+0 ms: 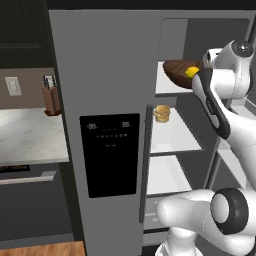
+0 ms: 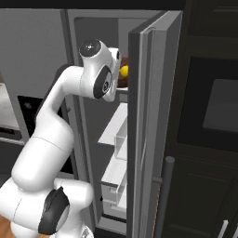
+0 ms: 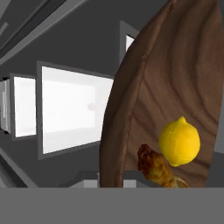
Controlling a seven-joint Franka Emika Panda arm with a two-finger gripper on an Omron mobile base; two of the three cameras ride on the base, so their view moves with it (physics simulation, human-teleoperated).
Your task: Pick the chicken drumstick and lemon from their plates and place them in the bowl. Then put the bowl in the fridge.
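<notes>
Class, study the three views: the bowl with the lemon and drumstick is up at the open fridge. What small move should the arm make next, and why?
Probably ease the bowl down flat onto the top shelf before letting go. The bowl, holding the lemon and chicken drumstick, is inside the fridge at that shelf's level, tilted, with the arm at it. Whether it rests there yet is unclear.

On the shelf below the top one I see a small tan burger-like item (image 1: 161, 113), sitting alone near the shelf's left edge. Off to my left, a marble counter (image 1: 30, 135) runs along the wall, with a brown knife block (image 1: 50, 97) standing at its back. A wall outlet (image 1: 12, 86) sits above it. To my right stands a dark built-in oven (image 2: 216, 104).
</notes>
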